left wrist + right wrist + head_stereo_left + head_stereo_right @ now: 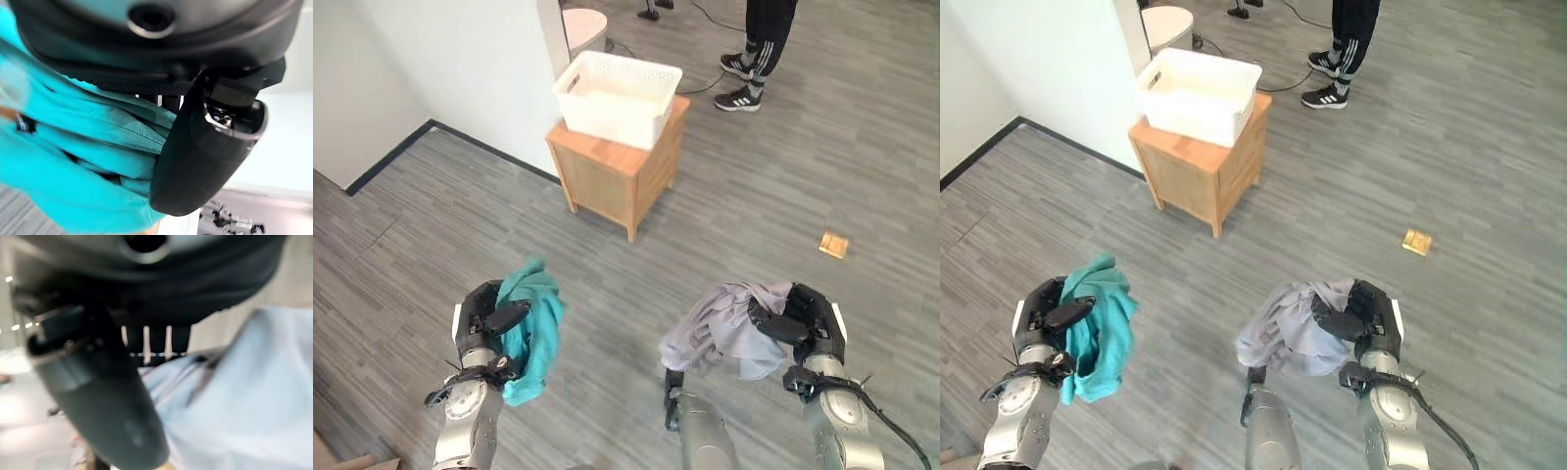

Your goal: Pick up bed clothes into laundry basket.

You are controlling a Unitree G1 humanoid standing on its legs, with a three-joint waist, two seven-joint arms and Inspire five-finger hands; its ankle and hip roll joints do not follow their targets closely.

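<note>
Both garments look light and limp, so they should weigh almost nothing but will drape, trail and snag; a grip on a gathered bunch near the middle of the fabric seems safer than a grip on an edge, which could let the rest swing low or slip out. The teal cloth is bunched in the left hand, its fingers and thumb curled round a wad of it, with the loose end hanging below the hand above the floor; the left wrist view shows folds pressed between thumb and palm. The grey cloth is gathered in the right hand, whose fingers are likewise curled round the fabric, most of which spills toward the robot's left of the hand. Both hands hang low and well apart from each other. The basket, white and open-topped, sits on a small wooden cabinet by the wall, well ahead of both hands, nearer the left hand's side. Neither cloth is in it yet. Because the cloth is soft, it will probably need to be carried clear over the rim before release, or a hanging tail may catch on the edge. A person's legs stand beyond the cabinet, and a small tan object lies on the floor to the right.
</note>
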